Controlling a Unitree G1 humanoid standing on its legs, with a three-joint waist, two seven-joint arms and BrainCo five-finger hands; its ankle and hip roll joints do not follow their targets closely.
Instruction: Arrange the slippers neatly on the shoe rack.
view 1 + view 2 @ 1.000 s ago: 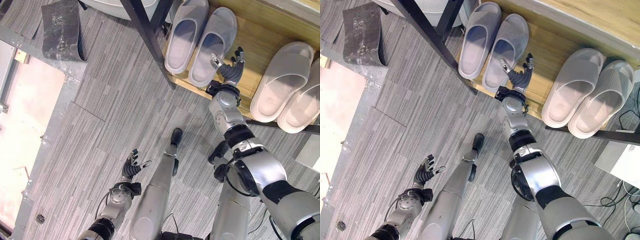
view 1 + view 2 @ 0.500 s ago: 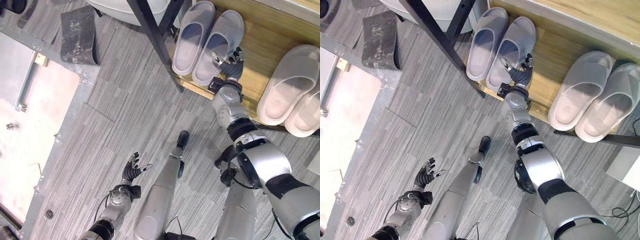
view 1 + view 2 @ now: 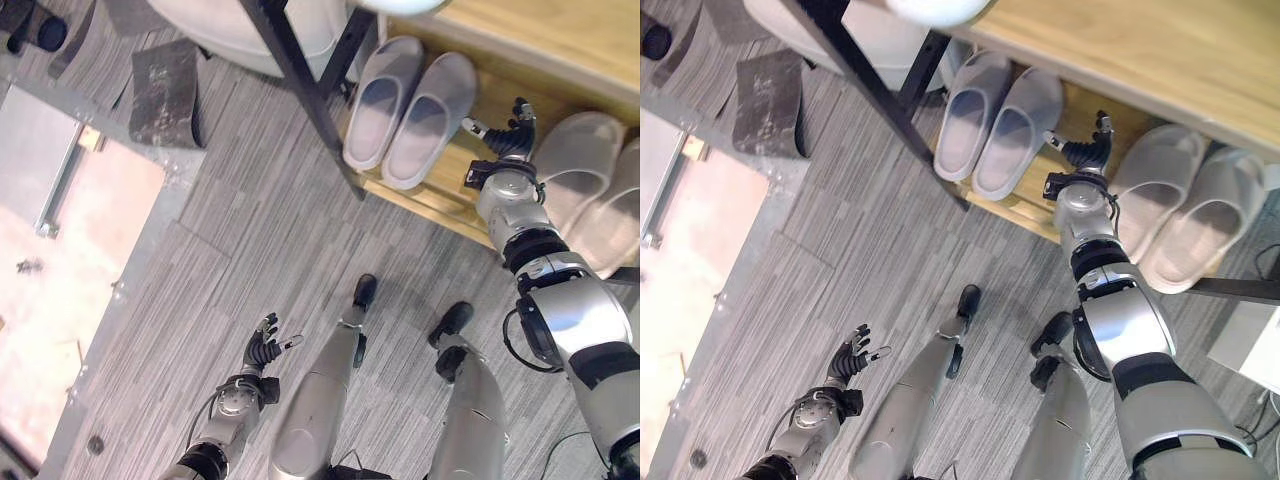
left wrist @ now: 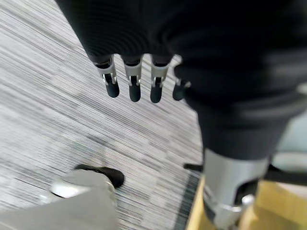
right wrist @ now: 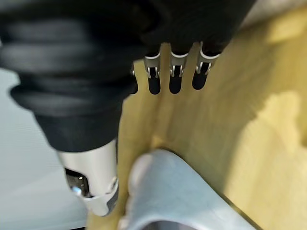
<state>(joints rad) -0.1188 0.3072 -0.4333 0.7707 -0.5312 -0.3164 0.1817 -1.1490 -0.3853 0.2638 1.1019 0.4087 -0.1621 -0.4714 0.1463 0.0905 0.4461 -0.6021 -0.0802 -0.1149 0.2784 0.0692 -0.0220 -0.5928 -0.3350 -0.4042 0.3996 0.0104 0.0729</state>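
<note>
Grey striped carpet floor [image 3: 240,230] runs up to a low wooden shoe rack [image 3: 1080,110] at one o'clock, carrying a grey rubber slipper pair [image 3: 410,110] and a cream slipper pair [image 3: 1180,205]. Between them hovers the right hand [image 3: 505,135], fingers relaxed, empty. At seven o'clock, the left hand [image 3: 265,345] hangs open.

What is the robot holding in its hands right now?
Nothing. The right hand is open over the wooden shelf, between the grey slippers and the white slippers. The left hand hangs open above the floor.
</note>
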